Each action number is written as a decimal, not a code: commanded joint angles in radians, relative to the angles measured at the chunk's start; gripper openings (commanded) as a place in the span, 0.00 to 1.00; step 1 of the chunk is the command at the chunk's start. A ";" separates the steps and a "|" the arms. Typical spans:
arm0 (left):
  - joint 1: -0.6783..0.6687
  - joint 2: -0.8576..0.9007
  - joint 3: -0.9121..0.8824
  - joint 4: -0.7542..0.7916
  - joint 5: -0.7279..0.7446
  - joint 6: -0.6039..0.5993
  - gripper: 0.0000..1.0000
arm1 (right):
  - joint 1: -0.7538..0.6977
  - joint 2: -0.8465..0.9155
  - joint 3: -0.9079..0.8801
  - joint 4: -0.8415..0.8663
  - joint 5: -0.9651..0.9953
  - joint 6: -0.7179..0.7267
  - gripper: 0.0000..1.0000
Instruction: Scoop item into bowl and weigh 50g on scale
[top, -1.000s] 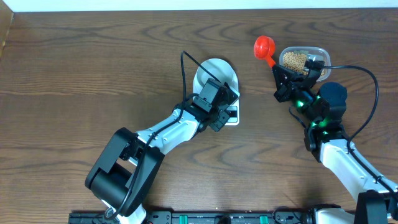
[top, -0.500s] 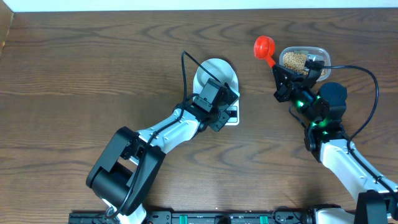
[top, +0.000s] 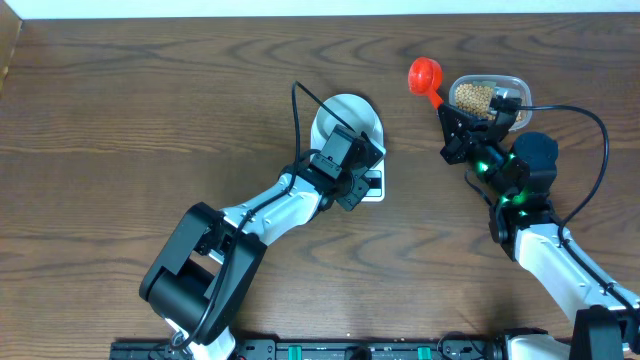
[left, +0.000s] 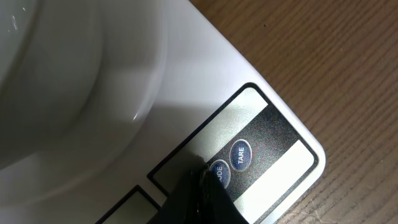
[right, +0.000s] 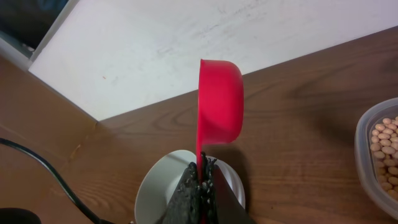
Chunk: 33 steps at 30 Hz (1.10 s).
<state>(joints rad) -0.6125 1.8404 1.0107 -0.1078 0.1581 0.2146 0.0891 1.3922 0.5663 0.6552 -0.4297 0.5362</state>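
The pale bowl (top: 345, 118) sits on the white scale (top: 374, 192) at mid-table and looks empty. My left gripper (top: 356, 181) is shut, and its tip (left: 202, 179) rests on the scale's front panel at the MODE button (left: 220, 171), beside TARE (left: 240, 154). The bowl's wall (left: 62, 81) is at the upper left of the left wrist view. My right gripper (top: 448, 118) is shut on the handle of a red scoop (top: 425, 74), held above the table left of the clear tub (top: 512, 84) of tan beans (top: 474, 97). In the right wrist view the scoop (right: 221, 109) stands above my fingertips (right: 203, 169), with no beans visible in it.
A black cable (top: 297, 110) loops from the left arm past the bowl's left side. The white wall (right: 186, 37) borders the table's far edge. The tub's rim (right: 364, 162) and its beans (right: 387, 146) lie at the right of the right wrist view.
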 joint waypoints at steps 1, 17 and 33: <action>0.007 0.036 0.014 -0.019 -0.006 0.014 0.07 | -0.002 -0.001 0.016 0.006 0.000 -0.021 0.01; -0.006 -0.088 0.014 -0.079 0.003 0.009 0.07 | -0.003 -0.001 0.016 0.057 0.063 -0.021 0.01; -0.006 -0.105 0.014 -0.142 0.003 -0.014 0.08 | -0.003 -0.001 0.016 0.063 0.181 0.017 0.01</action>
<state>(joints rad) -0.6174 1.7451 1.0271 -0.2539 0.1585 0.2066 0.0891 1.3922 0.5667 0.7147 -0.2821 0.5446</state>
